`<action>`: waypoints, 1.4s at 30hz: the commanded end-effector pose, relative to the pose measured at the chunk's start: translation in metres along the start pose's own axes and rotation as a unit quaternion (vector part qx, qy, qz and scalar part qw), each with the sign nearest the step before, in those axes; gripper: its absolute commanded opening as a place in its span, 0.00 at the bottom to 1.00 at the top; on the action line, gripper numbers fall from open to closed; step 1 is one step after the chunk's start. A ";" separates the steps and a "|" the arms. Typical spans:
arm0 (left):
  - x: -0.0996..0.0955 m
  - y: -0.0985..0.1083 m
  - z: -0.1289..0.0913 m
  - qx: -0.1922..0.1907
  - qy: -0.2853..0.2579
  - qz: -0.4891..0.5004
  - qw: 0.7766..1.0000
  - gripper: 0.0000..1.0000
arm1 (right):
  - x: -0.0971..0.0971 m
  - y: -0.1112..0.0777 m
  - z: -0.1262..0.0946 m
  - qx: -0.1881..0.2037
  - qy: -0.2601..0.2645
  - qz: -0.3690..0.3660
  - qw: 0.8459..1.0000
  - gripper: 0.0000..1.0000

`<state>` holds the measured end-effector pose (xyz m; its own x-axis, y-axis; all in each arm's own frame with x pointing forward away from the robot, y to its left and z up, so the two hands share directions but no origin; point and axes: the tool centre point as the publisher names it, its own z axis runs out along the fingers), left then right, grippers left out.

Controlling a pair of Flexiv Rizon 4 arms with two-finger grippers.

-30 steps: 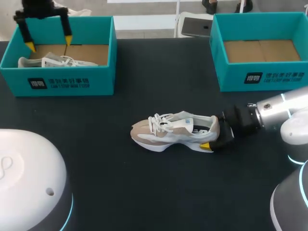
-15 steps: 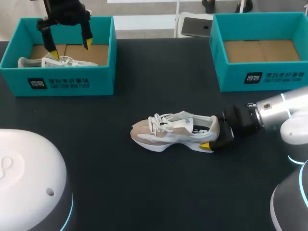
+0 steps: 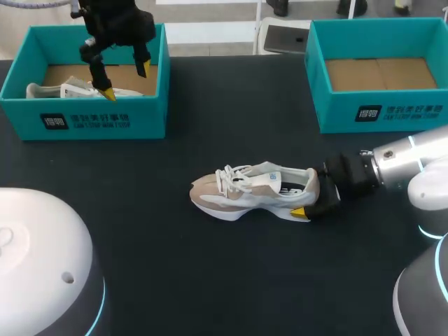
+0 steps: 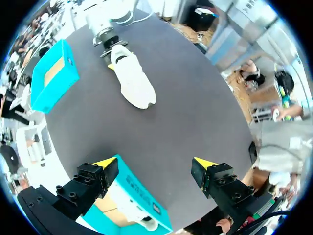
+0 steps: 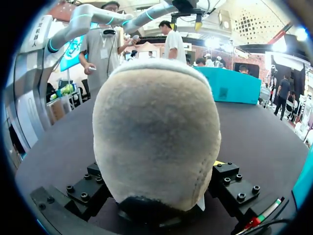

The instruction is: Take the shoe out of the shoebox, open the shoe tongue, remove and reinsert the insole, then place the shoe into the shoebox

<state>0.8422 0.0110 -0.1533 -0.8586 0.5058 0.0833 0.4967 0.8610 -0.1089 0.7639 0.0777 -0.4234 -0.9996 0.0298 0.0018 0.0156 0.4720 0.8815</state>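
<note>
A beige and white shoe (image 3: pixel 248 192) stands on its sole in the middle of the black table (image 3: pixel 210 280), toe to the left. My right gripper (image 3: pixel 311 194) is shut on its heel, and that heel (image 5: pixel 156 137) fills the right wrist view between the fingers. My left gripper (image 3: pixel 124 80) hangs open and tilted over the left teal shoebox (image 3: pixel 84 122), holding nothing. A second white shoe (image 3: pixel 70 89) lies in that box. From the left wrist, the gripper (image 4: pixel 155 166) sits above the box corner (image 4: pixel 132 191), with the table shoe (image 4: pixel 133 78) far ahead.
A second teal shoebox (image 3: pixel 381 112) with a bare cardboard floor stands at the back right. Bare table lies in front of the shoe and between the two boxes. My arms' white bases stand at the near left and right corners.
My left gripper has travelled right and toward the front wall of the left box, tilting as it went. The right gripper and the shoe have not moved.
</note>
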 end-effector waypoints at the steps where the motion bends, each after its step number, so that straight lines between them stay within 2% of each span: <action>1: 0.011 -0.006 0.001 0.083 -0.117 -0.529 0.837 1.00 | -0.003 -0.003 0.007 0.002 -0.001 0.000 1.000 0.00; 13: 0.011 -0.006 0.001 0.083 -0.117 -0.529 0.837 1.00 | -0.003 -0.003 0.007 0.002 -0.001 0.000 1.000 0.00; 14: 0.012 -0.019 0.003 0.053 -0.136 -0.586 0.797 1.00 | -0.003 -0.003 0.007 0.002 -0.001 0.000 1.000 0.00; 15: 0.013 -0.029 0.004 0.031 -0.140 -0.625 0.768 1.00 | -0.003 -0.003 0.007 0.002 -0.001 0.000 1.000 0.00; 16: 0.011 -0.036 0.006 0.012 -0.130 -0.679 0.722 1.00 | -0.003 -0.003 0.007 0.002 -0.001 0.000 1.000 0.00; 17: 0.010 -0.042 0.008 -0.006 -0.133 -0.716 0.686 1.00 | -0.003 -0.003 0.007 0.002 -0.001 0.000 1.000 0.00; 18: 0.011 -0.048 0.011 0.012 -0.106 -0.758 0.644 1.00 | -0.003 -0.003 0.007 0.002 -0.001 0.000 1.000 0.00; 19: 0.014 -0.056 0.014 0.002 -0.119 -0.795 0.594 1.00 | -0.003 -0.003 0.007 0.002 -0.001 0.000 1.000 0.00; 20: 0.012 -0.060 0.017 -0.007 -0.083 -0.810 0.580 1.00 | -0.003 -0.003 0.007 0.002 -0.001 0.000 1.000 0.00; 21: 0.013 -0.066 0.020 -0.014 -0.109 -0.832 0.544 1.00 | -0.003 -0.003 0.007 0.002 -0.001 0.000 1.000 0.00; 22: 0.011 -0.070 0.022 -0.028 -0.091 -0.852 0.516 1.00 | -0.003 -0.003 0.007 0.002 -0.001 0.000 1.000 0.00; 23: 0.013 -0.076 0.024 -0.025 -0.093 -0.862 0.497 1.00 | -0.003 -0.003 0.007 0.002 -0.001 0.000 1.000 0.00; 24: 0.011 -0.079 0.027 -0.035 -0.083 -0.884 0.459 1.00 | -0.003 -0.003 0.007 0.002 -0.001 0.000 1.000 0.00; 26: 0.008 -0.088 0.030 -0.028 -0.086 -0.897 0.433 1.00 | -0.003 -0.003 0.007 0.002 -0.001 0.000 1.000 0.00; 27: 0.006 -0.095 0.034 -0.033 -0.084 -0.918 0.386 1.00 | -0.003 -0.003 0.007 0.002 -0.001 0.000 1.000 0.00; 28: 0.005 -0.098 0.037 -0.022 -0.072 -0.924 0.375 1.00 | -0.003 -0.003 0.007 0.002 -0.001 0.000 1.000 0.00; 29: 0.003 -0.102 0.040 -0.031 -0.065 -0.938 0.340 1.00 | -0.003 -0.003 0.007 0.002 -0.001 0.000 1.000 0.00; 32: -0.004 -0.121 0.051 -0.036 -0.044 -0.954 0.295 1.00 | -0.003 -0.003 0.007 0.002 -0.001 0.000 1.000 0.00; 33: -0.007 -0.132 0.057 -0.042 -0.036 -0.953 0.298 1.00 | -0.003 -0.003 0.007 0.002 -0.001 0.000 1.000 0.00; 34: -0.007 -0.142 0.061 -0.049 -0.034 -0.942 0.331 1.00 | -0.003 -0.003 0.007 0.002 -0.001 0.000 1.000 0.00; 42: -0.007 -0.142 0.061 -0.049 -0.034 -0.942 0.331 1.00 | -0.003 -0.003 0.007 0.002 -0.001 0.000 1.000 0.00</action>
<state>0.7666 -0.1117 -0.2012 -0.6339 -0.7733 0.0155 -0.7726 0.6322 -0.0584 0.7640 0.0778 -0.4235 -0.9995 0.0300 0.0017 0.0157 0.4722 0.8813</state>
